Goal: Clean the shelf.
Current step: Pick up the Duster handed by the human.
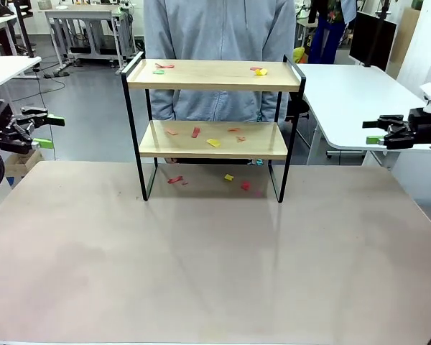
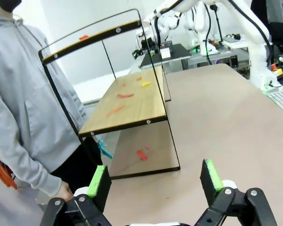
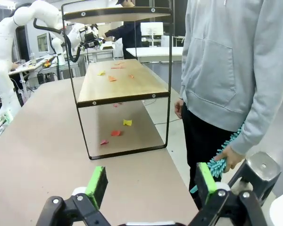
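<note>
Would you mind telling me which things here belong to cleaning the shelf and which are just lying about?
For the job:
shelf
scraps on both boards and on the table under it
teal duster in the person's hand
left gripper and right gripper, jaws open

Just about:
white side table
black monitor

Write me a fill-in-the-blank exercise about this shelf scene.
The shelf has ___ wood boards. The left gripper and the right gripper are both ___. Seen from the front, the person stands ___ the shelf. Coloured scraps lie on both boards and on the ___ underneath.
Missing words: two; open; behind; table.
</note>
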